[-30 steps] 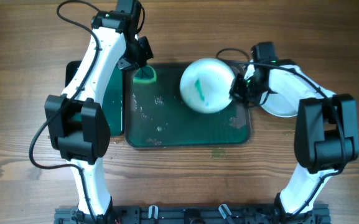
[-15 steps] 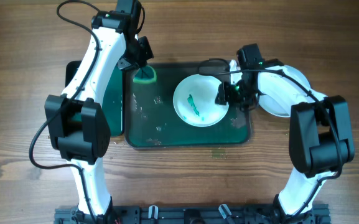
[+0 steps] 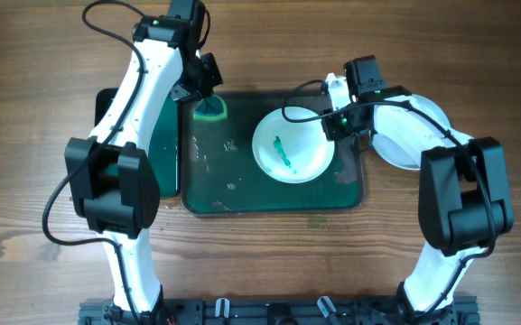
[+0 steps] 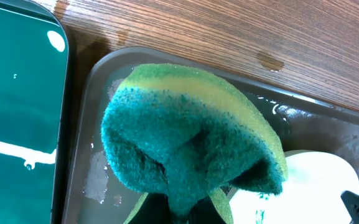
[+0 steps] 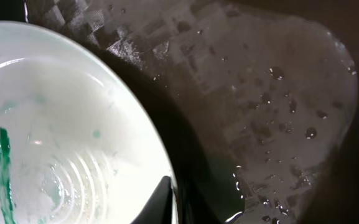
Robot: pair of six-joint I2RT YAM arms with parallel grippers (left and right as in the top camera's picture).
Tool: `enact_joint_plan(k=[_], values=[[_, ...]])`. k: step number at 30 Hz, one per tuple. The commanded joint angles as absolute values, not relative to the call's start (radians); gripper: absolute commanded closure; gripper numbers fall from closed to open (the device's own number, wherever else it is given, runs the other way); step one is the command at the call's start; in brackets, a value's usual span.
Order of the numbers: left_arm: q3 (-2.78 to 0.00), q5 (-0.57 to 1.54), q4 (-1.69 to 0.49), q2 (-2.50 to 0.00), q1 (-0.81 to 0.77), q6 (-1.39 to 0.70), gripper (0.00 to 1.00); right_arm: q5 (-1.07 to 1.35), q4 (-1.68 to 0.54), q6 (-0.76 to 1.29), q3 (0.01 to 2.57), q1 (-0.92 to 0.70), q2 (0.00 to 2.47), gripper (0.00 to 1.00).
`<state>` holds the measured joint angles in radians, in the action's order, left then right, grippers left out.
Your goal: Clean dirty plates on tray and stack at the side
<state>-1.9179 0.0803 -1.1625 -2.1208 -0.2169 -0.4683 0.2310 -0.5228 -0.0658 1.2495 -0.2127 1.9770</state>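
Observation:
A white plate (image 3: 293, 147) with a green streak at its centre lies flat on the right half of the large dark green tray (image 3: 242, 181). My right gripper (image 3: 334, 123) is at the plate's right rim. In the right wrist view one finger (image 5: 162, 200) lies over the rim of the plate (image 5: 73, 124); the other finger is just outside it. More white plates (image 3: 415, 135) lie on the table right of the tray, partly hidden by the right arm. My left gripper (image 3: 209, 97) is shut on a green-and-yellow sponge (image 4: 185, 130) above the tray's far left corner.
A smaller green sponge tray (image 3: 166, 153) stands against the large tray's left side and shows teal in the left wrist view (image 4: 17, 93). Water drops and smears lie on the large tray (image 5: 272, 93). Wooden table surrounds everything.
The right gripper has turned the plate from tilted, underside showing, to face up and flat on the tray. The left arm has not moved.

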Motion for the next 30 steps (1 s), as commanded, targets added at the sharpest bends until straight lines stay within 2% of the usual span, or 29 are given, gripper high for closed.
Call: enact_joint_plan(k=[1,5,8,14,19,30], values=[[-1.932,0.089,-1.159,-2.124,-0.219,-0.449,0.96,0.223,-0.57,-0.036,1.245,-0.21,2.001,0.96],[-1.932,0.089,-1.159,-2.124,-0.22,-0.45,0.96,0.318,-0.689,0.062,1.254,-0.21,2.0,0.96],[-1.932,0.089,-1.151,-2.124,-0.231,-0.45,0.96,0.37,-0.736,0.312,1.259,-0.21,2.0,0.96],[-1.932,0.089,-1.133,-2.125,-0.286,-0.449,0.96,0.42,-0.63,0.456,1.254,-0.214,2.006,0.96],[-1.93,0.089,-1.133,-2.129,-0.344,-0.448,0.96,0.42,-0.537,0.482,1.251,-0.224,2.014,0.96],[-1.929,0.13,-1.13,-2.23,-0.395,-0.395,0.96,0.466,-0.504,0.458,1.251,-0.236,2.056,0.96]])
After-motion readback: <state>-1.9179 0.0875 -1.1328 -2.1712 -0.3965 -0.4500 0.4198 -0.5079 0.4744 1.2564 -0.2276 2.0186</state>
